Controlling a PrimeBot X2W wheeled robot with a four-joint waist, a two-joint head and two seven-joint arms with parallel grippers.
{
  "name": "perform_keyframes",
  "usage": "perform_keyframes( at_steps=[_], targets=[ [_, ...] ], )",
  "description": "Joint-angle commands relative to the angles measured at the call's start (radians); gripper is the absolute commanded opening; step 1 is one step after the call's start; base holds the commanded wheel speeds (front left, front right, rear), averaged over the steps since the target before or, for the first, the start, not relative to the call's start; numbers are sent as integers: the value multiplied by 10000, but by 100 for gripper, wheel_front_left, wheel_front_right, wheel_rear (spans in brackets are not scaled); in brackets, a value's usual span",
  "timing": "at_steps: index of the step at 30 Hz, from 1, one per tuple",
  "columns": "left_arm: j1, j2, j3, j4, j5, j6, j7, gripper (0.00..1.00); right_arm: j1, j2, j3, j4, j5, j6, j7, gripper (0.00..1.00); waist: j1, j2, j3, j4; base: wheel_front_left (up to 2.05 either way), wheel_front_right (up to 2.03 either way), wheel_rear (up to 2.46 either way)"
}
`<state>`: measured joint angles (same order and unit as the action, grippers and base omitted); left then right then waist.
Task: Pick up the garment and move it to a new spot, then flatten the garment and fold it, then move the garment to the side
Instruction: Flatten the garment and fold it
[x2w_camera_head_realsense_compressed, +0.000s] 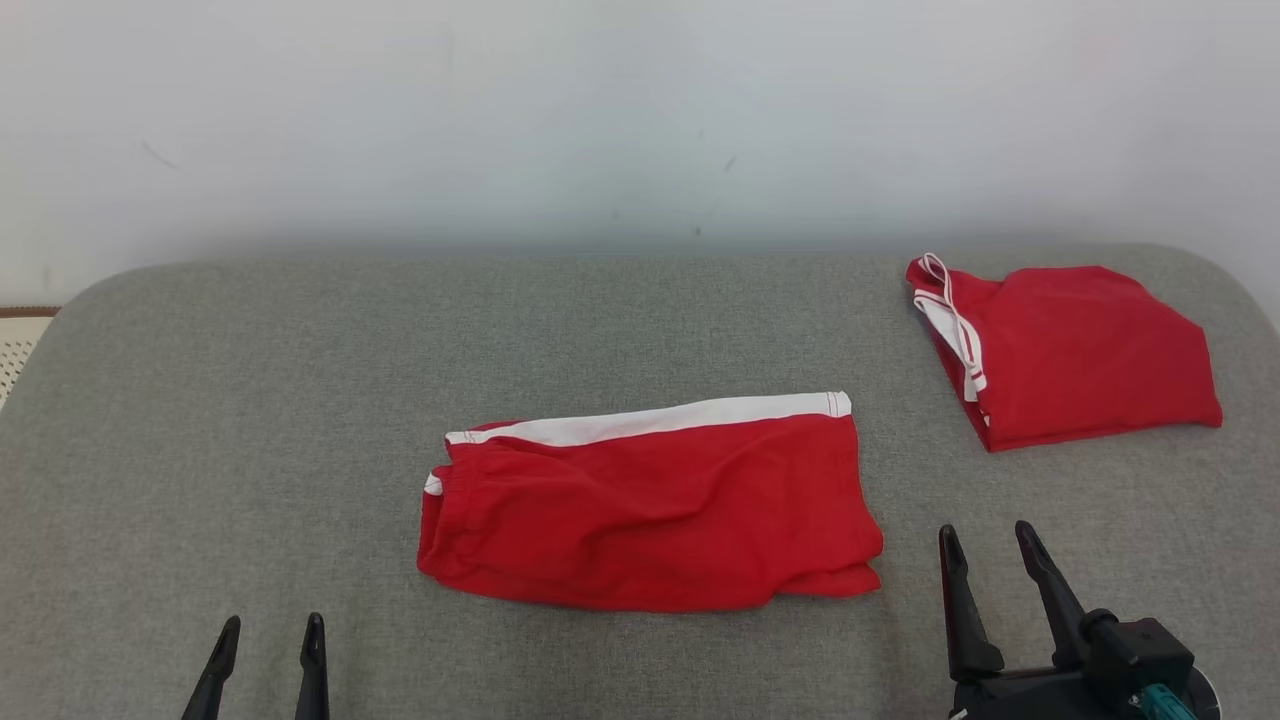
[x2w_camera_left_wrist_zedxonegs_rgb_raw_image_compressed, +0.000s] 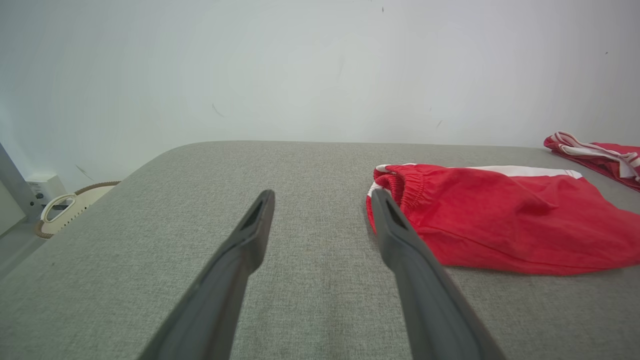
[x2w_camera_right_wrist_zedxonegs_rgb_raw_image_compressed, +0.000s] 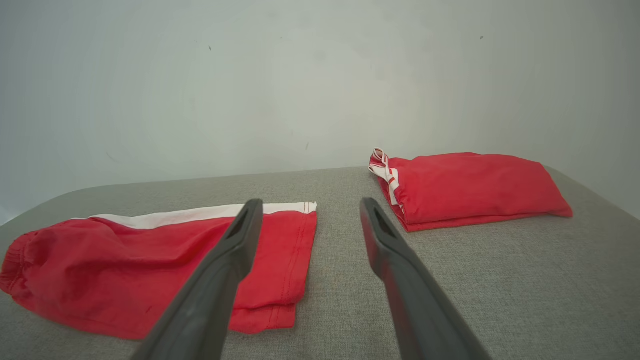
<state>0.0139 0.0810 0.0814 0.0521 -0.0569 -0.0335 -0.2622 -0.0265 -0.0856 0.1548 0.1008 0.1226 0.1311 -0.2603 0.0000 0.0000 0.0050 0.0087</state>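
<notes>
Red shorts with a white side stripe (x2w_camera_head_realsense_compressed: 650, 505) lie folded in half at the middle of the grey table (x2w_camera_head_realsense_compressed: 250, 400), waistband to the left (x2w_camera_left_wrist_zedxonegs_rgb_raw_image_compressed: 500, 220) (x2w_camera_right_wrist_zedxonegs_rgb_raw_image_compressed: 150, 265). My left gripper (x2w_camera_head_realsense_compressed: 268, 632) is open at the lower left, clear of the shorts, nothing between its fingers (x2w_camera_left_wrist_zedxonegs_rgb_raw_image_compressed: 322, 197). My right gripper (x2w_camera_head_realsense_compressed: 990, 538) is open at the lower right, just right of the shorts' hem, empty (x2w_camera_right_wrist_zedxonegs_rgb_raw_image_compressed: 307, 207).
A second red garment with white trim (x2w_camera_head_realsense_compressed: 1065, 350) lies folded at the table's back right corner (x2w_camera_right_wrist_zedxonegs_rgb_raw_image_compressed: 470, 187) (x2w_camera_left_wrist_zedxonegs_rgb_raw_image_compressed: 600, 155). A pale wall rises behind the table. A cream basket with a handle (x2w_camera_left_wrist_zedxonegs_rgb_raw_image_compressed: 55, 205) sits off the table's left edge.
</notes>
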Motion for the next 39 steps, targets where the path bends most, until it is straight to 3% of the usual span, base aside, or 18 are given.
perform_keyframes(
  at_steps=[1, 39],
  targets=[
    [99, -10, 20, -33, -4, 8, -47, 100, 142, 7, -18, 19, -7, -8, -55, 100, 0, 0, -8, 3, 0, 0, 0],
    [181, -30, -24, -54, -32, 2, -47, 100, -59, 100, -173, 455, 96, -8, 266, 100, 0, 0, 16, 159, 0, 0, 0]
  ],
)
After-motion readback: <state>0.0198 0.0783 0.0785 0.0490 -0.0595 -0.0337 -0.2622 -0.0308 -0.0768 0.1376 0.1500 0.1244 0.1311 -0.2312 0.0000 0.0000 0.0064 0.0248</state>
